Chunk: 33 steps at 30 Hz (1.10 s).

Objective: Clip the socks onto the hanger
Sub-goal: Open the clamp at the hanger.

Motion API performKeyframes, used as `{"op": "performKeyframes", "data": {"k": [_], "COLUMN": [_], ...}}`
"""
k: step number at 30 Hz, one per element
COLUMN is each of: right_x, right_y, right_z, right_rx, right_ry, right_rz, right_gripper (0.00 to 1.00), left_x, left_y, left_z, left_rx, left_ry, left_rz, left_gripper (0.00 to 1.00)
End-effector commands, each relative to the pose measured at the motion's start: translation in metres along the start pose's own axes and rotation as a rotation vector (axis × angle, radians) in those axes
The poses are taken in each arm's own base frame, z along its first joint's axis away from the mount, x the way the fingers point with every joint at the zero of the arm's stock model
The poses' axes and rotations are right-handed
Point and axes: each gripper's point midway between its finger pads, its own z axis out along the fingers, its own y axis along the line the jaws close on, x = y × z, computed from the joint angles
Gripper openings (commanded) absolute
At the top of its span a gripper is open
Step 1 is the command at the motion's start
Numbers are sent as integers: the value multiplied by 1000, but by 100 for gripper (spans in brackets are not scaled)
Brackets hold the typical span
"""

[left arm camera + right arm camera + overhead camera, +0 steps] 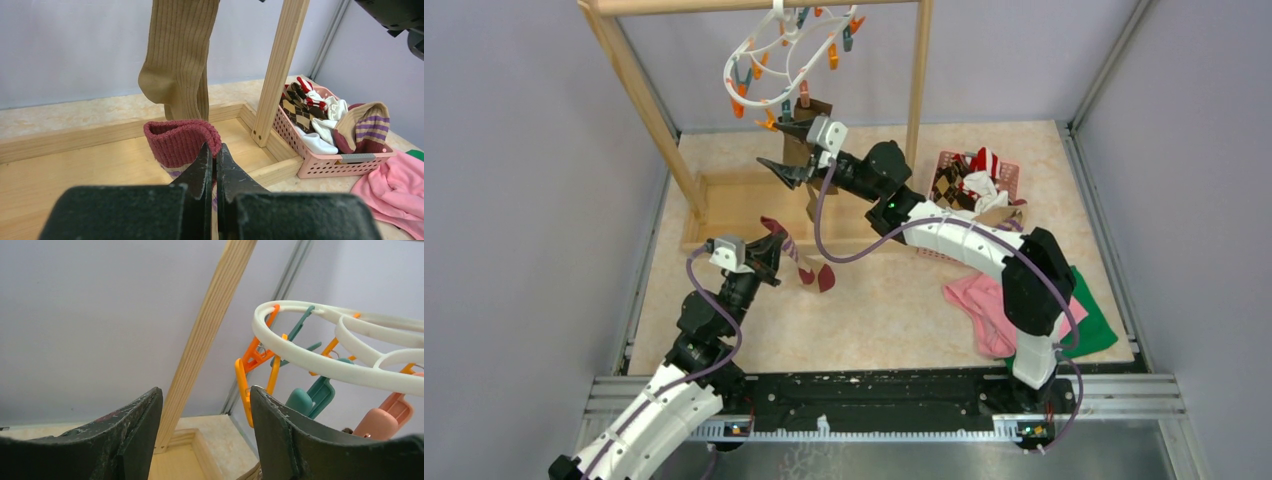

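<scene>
The white hanger (769, 50) hangs from the wooden rack's top bar, with orange and teal clips dangling from it. An olive-brown sock (812, 108) hangs from one clip and shows long and ribbed in the left wrist view (180, 55). My right gripper (782, 148) is open just below the ring, next to that sock. In its own view (206, 390) nothing is between the fingers, and an orange clip (243, 390) hangs beside the right finger under the hanger ring (310, 357). My left gripper (771, 243) is shut on the sock with the maroon cuff (175, 142), held in front of the rack's base.
A pink basket (320, 162) with several socks (974, 180) stands right of the rack's right post (280, 70). A pink cloth (984, 305) and a green cloth (1099, 330) lie at the front right. The rack's wooden base frame (724, 205) lies under the right gripper.
</scene>
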Motion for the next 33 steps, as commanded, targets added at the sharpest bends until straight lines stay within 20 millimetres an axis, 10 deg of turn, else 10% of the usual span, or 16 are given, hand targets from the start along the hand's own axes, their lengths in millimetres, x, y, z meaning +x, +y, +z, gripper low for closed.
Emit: {"op": "performKeyframes", "data": {"k": [1,33], "right_x": [-25,-24], "right_y": [-15,-39], "right_z": [15,27], "right_rx": [83,343], "right_ry": [-73,-61], "right_rz": [18,41], "right_gripper": [64,61], "left_x": [-11,-14], "left_y": [-1,-8], "left_z": [0,0], "left_rx": [-2,32], "left_ry": [-49,-62], "left_rz": [-23,-40], "left_gripper": [0,0]}}
